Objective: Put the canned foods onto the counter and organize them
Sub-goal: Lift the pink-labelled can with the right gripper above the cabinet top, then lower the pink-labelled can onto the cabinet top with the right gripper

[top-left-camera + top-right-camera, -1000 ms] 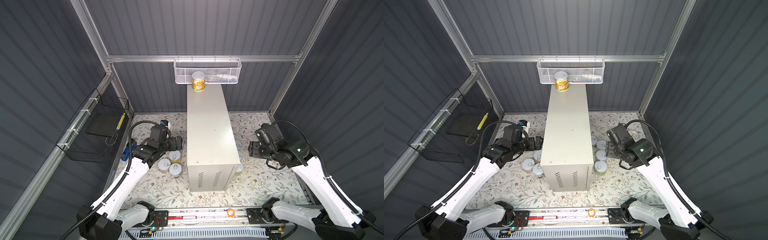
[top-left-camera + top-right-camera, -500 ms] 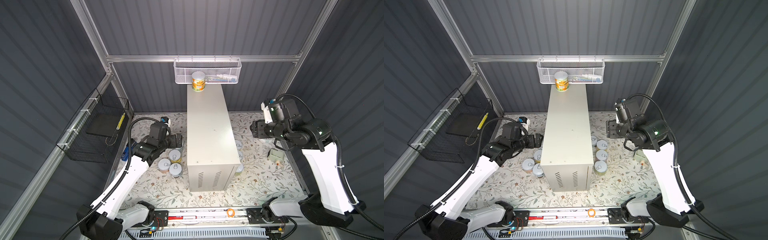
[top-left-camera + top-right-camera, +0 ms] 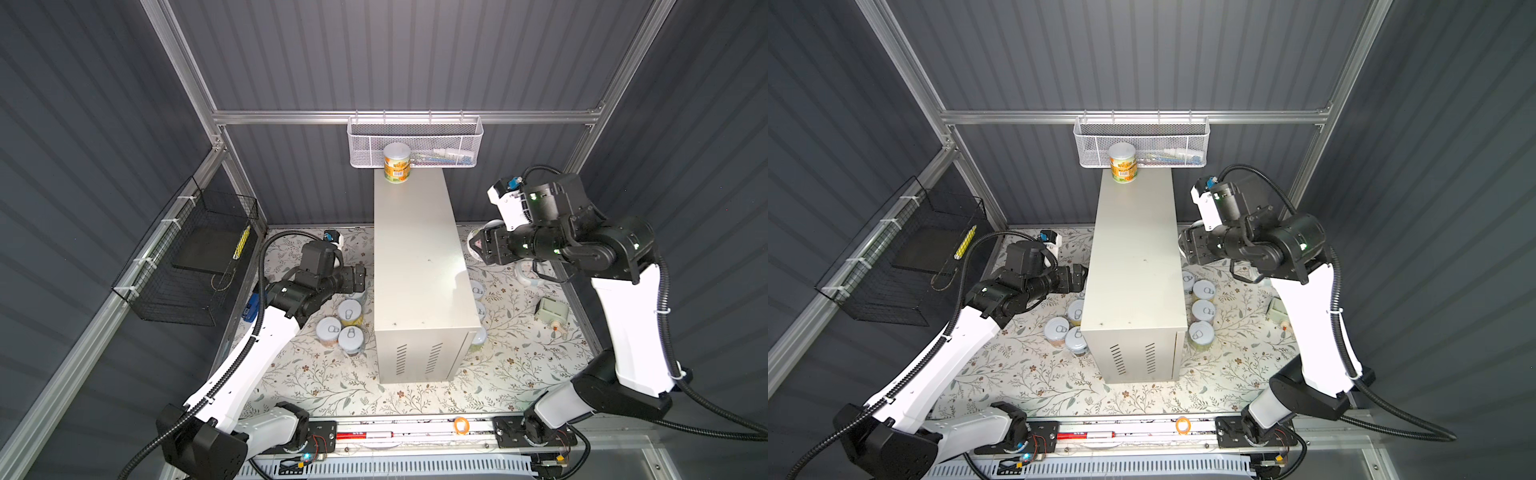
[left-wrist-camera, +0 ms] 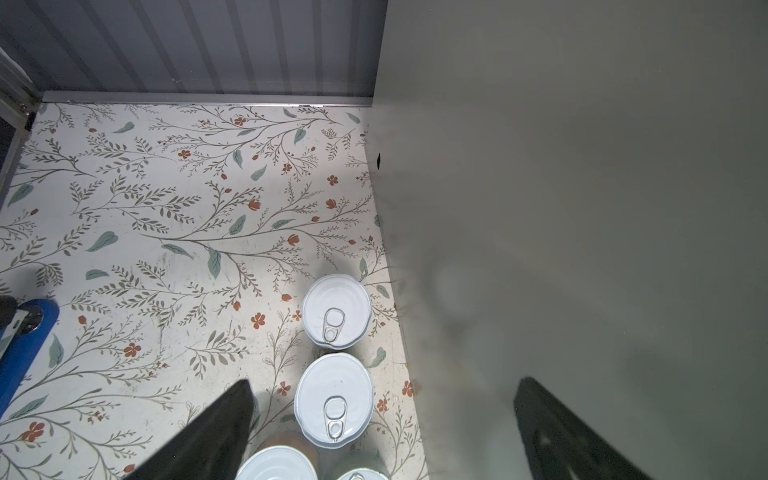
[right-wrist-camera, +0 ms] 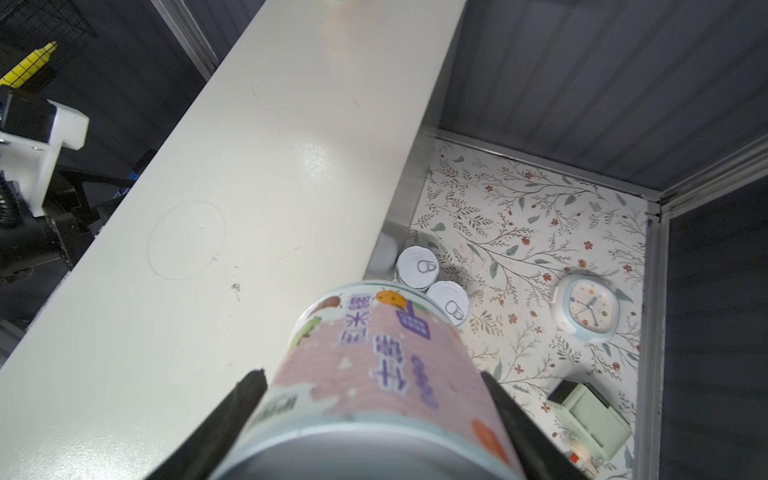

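The counter [image 3: 419, 266] is a tall beige box in the middle of both top views, with one yellow-orange can [image 3: 397, 163] upright at its far end. My right gripper [image 3: 482, 245] hangs level with the counter's right edge, shut on a pink-labelled can [image 5: 374, 324] lying sideways between its fingers. My left gripper [image 3: 358, 279] is open, low beside the counter's left wall. Its fingers [image 4: 216, 432] hang above silver-lidded cans [image 4: 334, 399] on the floor. More cans [image 3: 1203, 290] stand in a row right of the counter.
A white mesh basket [image 3: 415, 141] hangs on the back wall just behind the counter's far end. A black wire basket [image 3: 187, 257] hangs on the left wall. On the floral floor at the right lie a round clock [image 5: 587, 309] and a small green box [image 5: 590, 415].
My right arm has lifted from partway up beside the counter up to its top edge, carrying the pink can. The left arm has shifted only slightly.
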### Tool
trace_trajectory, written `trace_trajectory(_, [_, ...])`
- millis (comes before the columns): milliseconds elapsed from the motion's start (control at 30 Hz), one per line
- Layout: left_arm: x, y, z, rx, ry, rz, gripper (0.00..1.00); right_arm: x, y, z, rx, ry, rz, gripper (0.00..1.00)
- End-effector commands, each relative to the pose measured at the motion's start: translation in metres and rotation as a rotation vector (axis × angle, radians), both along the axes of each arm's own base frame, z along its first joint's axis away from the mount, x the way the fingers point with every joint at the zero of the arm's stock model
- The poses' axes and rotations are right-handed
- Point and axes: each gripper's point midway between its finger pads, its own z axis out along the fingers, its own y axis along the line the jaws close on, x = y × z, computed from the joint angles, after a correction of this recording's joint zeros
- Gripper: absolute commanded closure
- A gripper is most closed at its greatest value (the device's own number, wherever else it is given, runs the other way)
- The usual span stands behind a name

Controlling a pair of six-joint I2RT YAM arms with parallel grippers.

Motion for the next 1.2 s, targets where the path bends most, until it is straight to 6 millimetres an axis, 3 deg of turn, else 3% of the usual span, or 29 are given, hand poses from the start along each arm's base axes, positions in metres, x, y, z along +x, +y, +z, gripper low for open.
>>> trace_trajectory(0, [-0.002, -0.002, 0.007, 0.012, -0.009, -0.026, 0.01, 0.004, 0.022, 0.012, 0.04, -0.045, 0.058, 1.0])
trace_trajectory(167, [0.001, -0.006, 0.002, 0.01, 0.006, -0.038, 0.01, 0.011, 0.046, 0.008, 0.038, -0.032, 0.1, 1.0])
trace_trajectory(533, [0.003, -0.008, -0.008, 0.01, 0.017, -0.039, 0.01, 0.027, 0.066, -0.017, -0.018, 0.016, 0.09, 1.0])
trace_trajectory(567, [0.004, -0.008, -0.008, 0.01, 0.018, -0.039, 0.01, 0.028, 0.067, -0.019, -0.024, 0.02, 0.089, 0.96])
trace_trajectory(600, [0.004, -0.008, -0.008, 0.012, 0.019, -0.04, 0.01, 0.029, 0.067, -0.02, -0.025, 0.022, 0.084, 0.85])
trace_trajectory(633, [0.004, -0.008, -0.009, 0.012, 0.018, -0.04, 0.01, 0.03, 0.068, -0.022, -0.03, 0.028, 0.082, 0.61])
trace_trajectory(667, [0.005, -0.008, -0.009, 0.014, 0.019, -0.04, 0.01, 0.031, 0.069, -0.024, -0.032, 0.033, 0.084, 0.47])
trace_trajectory(733, [0.005, -0.008, -0.01, 0.016, 0.019, -0.038, 0.01, 0.032, 0.07, -0.027, -0.036, 0.041, 0.08, 0.27])
trace_trajectory(767, [0.006, -0.008, -0.011, 0.018, 0.019, -0.038, 0.01, 0.033, 0.07, -0.029, -0.041, 0.044, 0.076, 0.1])
trace_trajectory(800, [0.006, -0.008, -0.011, 0.017, 0.02, -0.038, 0.01, 0.034, 0.071, -0.031, -0.044, 0.048, 0.077, 0.01])
trace_trajectory(1033, [0.007, -0.008, -0.014, 0.022, 0.022, -0.035, 0.01, 0.037, 0.072, -0.029, -0.042, 0.04, 0.071, 0.01])
trace_trajectory(1167, [0.008, -0.008, -0.014, 0.024, 0.018, -0.035, 0.01, 0.037, 0.068, -0.014, -0.015, -0.008, 0.056, 0.01])
